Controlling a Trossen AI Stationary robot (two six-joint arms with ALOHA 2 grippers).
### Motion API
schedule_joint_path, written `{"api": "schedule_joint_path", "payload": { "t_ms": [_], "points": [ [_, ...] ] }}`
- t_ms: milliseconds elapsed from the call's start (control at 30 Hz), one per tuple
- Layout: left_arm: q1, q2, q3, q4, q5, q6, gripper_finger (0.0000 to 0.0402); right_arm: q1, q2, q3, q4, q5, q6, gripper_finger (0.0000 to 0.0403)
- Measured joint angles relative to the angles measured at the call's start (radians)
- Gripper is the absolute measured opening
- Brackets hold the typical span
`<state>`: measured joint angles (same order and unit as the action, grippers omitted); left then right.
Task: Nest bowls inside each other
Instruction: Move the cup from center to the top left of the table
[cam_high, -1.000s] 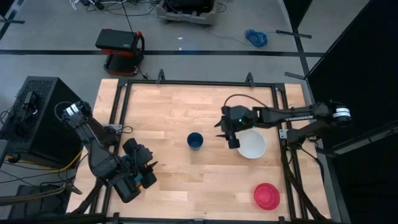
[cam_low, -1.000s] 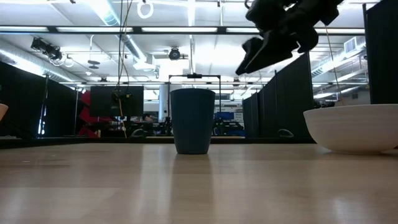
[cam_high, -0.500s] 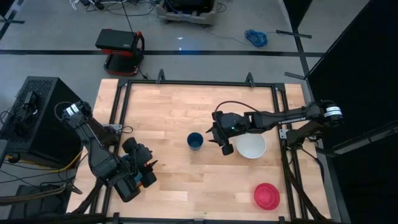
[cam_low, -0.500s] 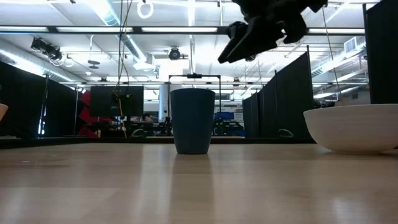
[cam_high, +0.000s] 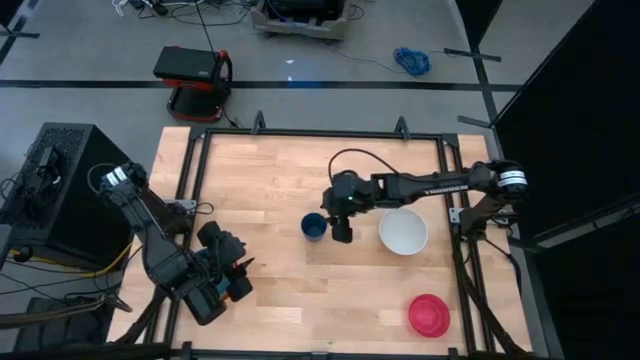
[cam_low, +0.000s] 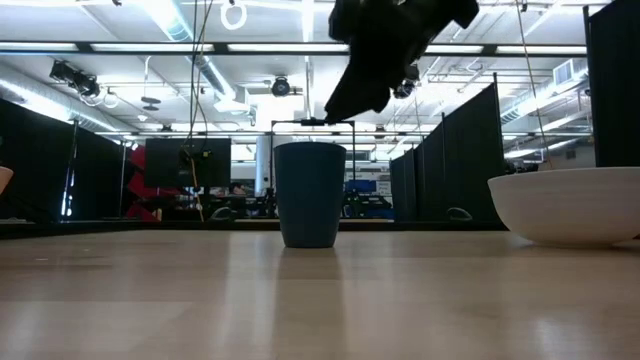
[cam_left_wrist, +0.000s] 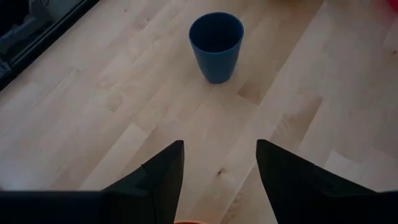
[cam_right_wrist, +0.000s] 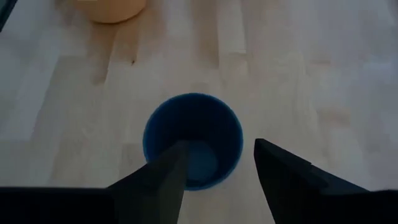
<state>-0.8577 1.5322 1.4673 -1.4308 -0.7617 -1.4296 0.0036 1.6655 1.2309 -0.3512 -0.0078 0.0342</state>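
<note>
From the overhead camera I saw the dark blue cup (cam_high: 313, 227) standing upright near the middle of the frame, its long axis vertical and its mouth facing up. The low camera showed the same: it sat flat on the wooden table (cam_high: 270, 180) at the centre of the frame, rim level. Looking down through my right wrist camera, its inside held nothing.

The right gripper (cam_high: 341, 226) hung above the table just to the right of the cup in the overhead frame, its arm reaching in from the right edge. In the right wrist picture its two fingers (cam_right_wrist: 163, 180) stood apart, one overlapping the cup's mouth and the other just outside the rim. I could not tell whether either finger touched the cup. In the low view the gripper sat above the cup's rim, at the top centre of the frame.

The white bowl (cam_high: 403, 231) rested mouth up to the right of centre, well clear of the cup, with nothing inside. The magenta-pink bowl (cam_high: 429, 315) lay at the lower right of the overhead frame, apart from the others.

The left gripper (cam_high: 238, 267) waited at the lower left of the overhead frame, fingers (cam_left_wrist: 163, 177) apart and holding nothing, pointed toward the cup.
</note>
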Motion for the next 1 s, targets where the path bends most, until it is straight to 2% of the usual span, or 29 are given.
{"api": "schedule_joint_path", "payload": {
  "t_ms": [533, 633, 800, 1000],
  "points": [
    [0.0, 0.0, 0.0, 0.0, 0.0, 0.005, 0.0188, -0.052, 0.132, 0.032, -0.064, -0.012, 0.043, 0.0171],
    [0.0, 0.0, 0.0, -0.003, 0.0, 0.005, 0.0188, -0.051, 0.132, 0.032, -0.065, -0.024, 0.044, 0.0128],
    [0.0, 0.0, 0.0, -0.003, 0.0, 0.005, 0.0188, -0.051, 0.131, 0.032, -0.063, -0.067, 0.026, 0.002],
    [0.0, 0.0, 0.0, -0.003, 0.0, 0.004, 0.0188, -0.062, 0.128, 0.041, -0.097, -0.071, 0.011, 0.0002]
  ]
}}
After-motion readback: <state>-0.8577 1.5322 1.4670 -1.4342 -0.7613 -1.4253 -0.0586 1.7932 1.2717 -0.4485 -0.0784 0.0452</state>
